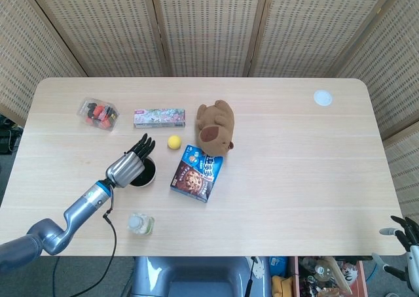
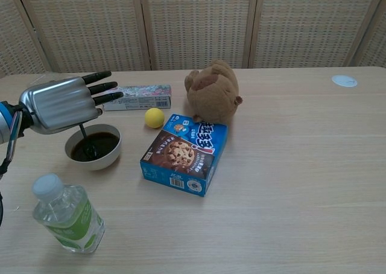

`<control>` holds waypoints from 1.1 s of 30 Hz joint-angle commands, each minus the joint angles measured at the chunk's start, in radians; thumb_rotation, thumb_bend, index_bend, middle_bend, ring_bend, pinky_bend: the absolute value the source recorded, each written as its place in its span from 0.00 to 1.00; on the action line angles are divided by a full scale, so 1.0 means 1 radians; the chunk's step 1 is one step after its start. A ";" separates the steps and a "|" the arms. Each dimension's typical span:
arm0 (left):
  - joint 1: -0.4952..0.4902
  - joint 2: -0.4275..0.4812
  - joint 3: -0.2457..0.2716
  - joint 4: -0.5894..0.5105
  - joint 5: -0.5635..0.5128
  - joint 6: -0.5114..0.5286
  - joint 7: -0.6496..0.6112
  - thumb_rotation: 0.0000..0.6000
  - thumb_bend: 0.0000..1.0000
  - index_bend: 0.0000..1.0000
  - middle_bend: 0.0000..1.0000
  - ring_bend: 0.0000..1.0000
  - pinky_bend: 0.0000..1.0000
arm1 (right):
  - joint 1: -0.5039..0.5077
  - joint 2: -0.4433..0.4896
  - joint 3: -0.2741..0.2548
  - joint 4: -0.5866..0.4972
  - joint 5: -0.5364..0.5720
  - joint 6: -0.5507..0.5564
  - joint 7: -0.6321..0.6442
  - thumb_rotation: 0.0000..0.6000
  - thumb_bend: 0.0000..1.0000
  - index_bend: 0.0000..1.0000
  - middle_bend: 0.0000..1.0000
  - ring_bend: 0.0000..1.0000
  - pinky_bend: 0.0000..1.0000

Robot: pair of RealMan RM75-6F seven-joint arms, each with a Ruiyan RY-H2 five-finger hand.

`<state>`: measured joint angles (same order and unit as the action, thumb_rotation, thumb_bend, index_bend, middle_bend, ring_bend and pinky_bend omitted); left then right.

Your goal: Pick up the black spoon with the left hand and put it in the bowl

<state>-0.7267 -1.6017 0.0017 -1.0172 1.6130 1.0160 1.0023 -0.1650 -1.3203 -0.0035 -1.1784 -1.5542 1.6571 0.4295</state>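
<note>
My left hand (image 2: 63,102) (image 1: 129,165) hovers right above the bowl (image 2: 107,159) (image 1: 150,176), a white bowl with a dark inside, left of centre on the table. It holds the black spoon (image 2: 85,142) by the handle, under the palm. The spoon hangs down and its scoop sits inside the bowl. The fingers stretch out flat toward the far side. In the head view the hand covers most of the bowl and hides the spoon. My right hand (image 1: 407,235) shows only at the bottom right corner of the head view, off the table, fingers apart and holding nothing.
A blue cookie box (image 2: 184,154) lies right of the bowl, with a yellow ball (image 2: 154,117) and a brown plush toy (image 2: 211,92) behind it. A long flat packet (image 2: 137,96) lies past the hand. A water bottle (image 2: 65,213) stands near the front edge. A clear tub of red fruit (image 1: 99,112) sits far left.
</note>
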 commanded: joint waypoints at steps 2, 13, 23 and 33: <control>-0.003 -0.020 -0.005 0.005 -0.011 -0.011 0.014 1.00 0.46 0.62 0.06 0.00 0.00 | -0.001 -0.002 0.000 0.004 0.002 -0.003 0.004 1.00 0.30 0.43 0.27 0.13 0.24; -0.030 -0.070 -0.029 0.007 -0.035 -0.037 0.057 1.00 0.46 0.62 0.05 0.00 0.00 | -0.006 -0.007 0.001 0.019 0.011 -0.009 0.019 1.00 0.30 0.43 0.27 0.13 0.24; -0.049 -0.093 -0.057 0.044 -0.069 -0.045 0.085 1.00 0.46 0.62 0.05 0.00 0.00 | -0.011 -0.008 0.003 0.029 0.019 -0.014 0.025 1.00 0.30 0.43 0.27 0.13 0.24; -0.021 -0.051 -0.018 0.031 -0.052 -0.011 0.051 1.00 0.46 0.62 0.05 0.00 0.00 | -0.008 -0.009 0.003 0.024 0.012 -0.015 0.019 1.00 0.30 0.43 0.27 0.13 0.24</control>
<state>-0.7502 -1.6556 -0.0193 -0.9837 1.5580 1.0020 1.0557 -0.1733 -1.3291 -0.0002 -1.1540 -1.5418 1.6416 0.4491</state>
